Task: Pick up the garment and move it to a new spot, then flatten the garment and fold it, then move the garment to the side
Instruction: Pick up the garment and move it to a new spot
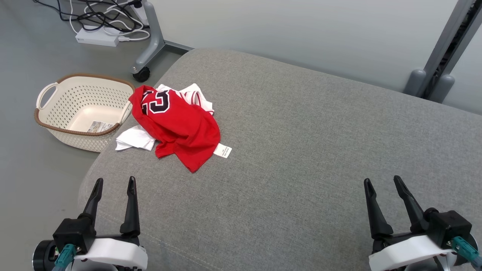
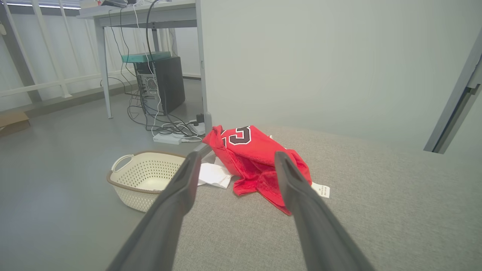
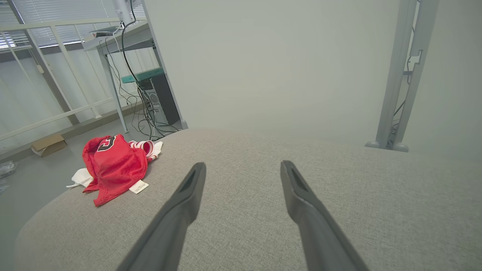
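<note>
A grey upholstered surface (image 1: pixel 301 150) with rounded corners spreads across the head view. It stands on a grey floor (image 1: pixel 22 169), and a pale wall (image 1: pixel 301 26) runs behind it.

- **Far left:** a cream perforated laundry basket (image 1: pixel 56 81) with a brown rim stands on the floor. A printed paper label (image 1: pixel 99 127) lies in its bottom.
- **Behind the basket:** a white power strip (image 1: pixel 97 37) sits among tangled black and white cables.
- **Left claw (image 1: pixel 115 180):** it hovers at the lower left over the surface's near left corner. Its two dark fingers are spread wide and there is nothing between them. It stands well apart from the garment.
- **Above it in the view:** a grey metal leg ends in a black caster (image 1: pixel 142 74) at the surface's far left corner.
- **Red jersey (image 1: pixel 177 124):** it lies crumpled on the left part of the surface, just beside the basket. A dark numeral edged in white faces up. White fabric shows beneath it, and one white flap reaches the surface's left edge. A white care tag (image 1: pixel 223 150) sticks out at its right side and lies flat on the grey cloth.
- **Middle and right:** bare grey cloth.
- **Right claw (image 1: pixel 382 180):** it hovers at the lower right, fingers likewise wide apart and holding nothing, far from the jersey.
- **Far right:** a grey upright post (image 1: pixel 448 45) rises against the wall.

In the left wrist view, a black computer tower (image 2: pixel 165 84) stands under a grey desk (image 2: pixel 169 17) behind the basket.
</note>
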Robot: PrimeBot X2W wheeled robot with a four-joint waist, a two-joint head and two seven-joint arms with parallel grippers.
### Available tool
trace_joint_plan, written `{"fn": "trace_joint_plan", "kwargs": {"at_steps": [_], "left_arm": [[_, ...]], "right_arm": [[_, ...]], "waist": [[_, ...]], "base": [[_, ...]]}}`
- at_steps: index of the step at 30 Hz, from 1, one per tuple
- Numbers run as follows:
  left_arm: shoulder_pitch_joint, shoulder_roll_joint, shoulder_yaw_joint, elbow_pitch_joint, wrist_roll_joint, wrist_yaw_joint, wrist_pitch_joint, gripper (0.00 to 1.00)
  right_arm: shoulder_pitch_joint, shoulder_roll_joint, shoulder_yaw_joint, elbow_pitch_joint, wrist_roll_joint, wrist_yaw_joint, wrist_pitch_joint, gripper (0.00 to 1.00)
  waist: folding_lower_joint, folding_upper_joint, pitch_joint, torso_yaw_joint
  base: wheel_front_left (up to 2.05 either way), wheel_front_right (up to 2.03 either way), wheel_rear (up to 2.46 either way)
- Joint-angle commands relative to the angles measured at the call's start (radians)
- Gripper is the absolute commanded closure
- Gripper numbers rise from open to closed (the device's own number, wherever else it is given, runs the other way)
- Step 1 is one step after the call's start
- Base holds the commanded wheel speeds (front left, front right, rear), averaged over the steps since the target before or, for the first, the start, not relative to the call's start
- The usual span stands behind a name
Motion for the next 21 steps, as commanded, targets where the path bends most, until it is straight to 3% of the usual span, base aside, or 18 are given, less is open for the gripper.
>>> {"fn": "trace_joint_plan", "kwargs": {"at_steps": [1, 13, 18, 21], "left_arm": [[-0.014, 0.001, 0.003, 0.001, -0.002, 0.002, -0.005, 0.00], [-0.108, 0.022, 0.009, -0.027, -0.015, -0.020, 0.008, 0.00], [-0.266, 0.089, 0.040, -0.051, -0.043, -0.055, 0.108, 0.00], [-0.381, 0.127, 0.059, 0.003, -0.089, -0.090, 0.208, 0.00]], "right_arm": [[-0.005, -0.005, 0.001, -0.006, -0.006, 0.000, 0.006, 0.00], [-0.020, -0.010, -0.006, -0.028, -0.013, 0.000, 0.023, 0.00], [-0.044, -0.021, -0.004, -0.055, -0.021, 0.000, 0.042, 0.00], [-0.059, -0.032, -0.006, -0.071, -0.029, 0.000, 0.052, 0.00]], "waist": [[0.0000, -0.0001, 0.002, 0.002], [0.0000, -0.0001, 0.044, 0.001], [0.0000, -0.0001, 0.092, -0.011], [0.0000, -0.0001, 0.129, -0.028]], "base": [[0.00, 0.00, 0.00], [0.00, 0.00, 0.00], [0.00, 0.00, 0.00], [0.00, 0.00, 0.00]]}}
